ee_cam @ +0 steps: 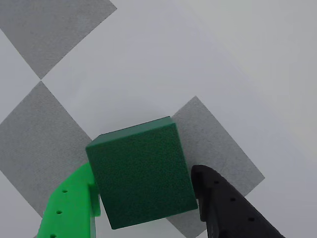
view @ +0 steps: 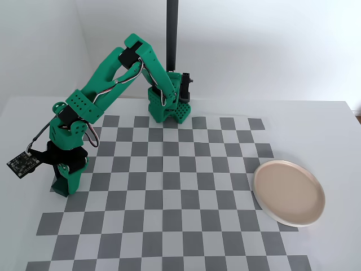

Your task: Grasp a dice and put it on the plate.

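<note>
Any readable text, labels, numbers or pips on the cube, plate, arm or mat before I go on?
None readable in either view.
Dark green plain cube between the pincer fingers: blank faces, no pips.
Round pale beige-pink plate: no print.
Bright green robot arm: no markings legible.
Grey-and-white checkered mat: squares only.

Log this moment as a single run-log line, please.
phase: grasping | end effector: fingers flank small dark green plain cube, contact unclear | cube: on checkered mat | round pale beige-pink plate: empty, far right in fixed view
</note>
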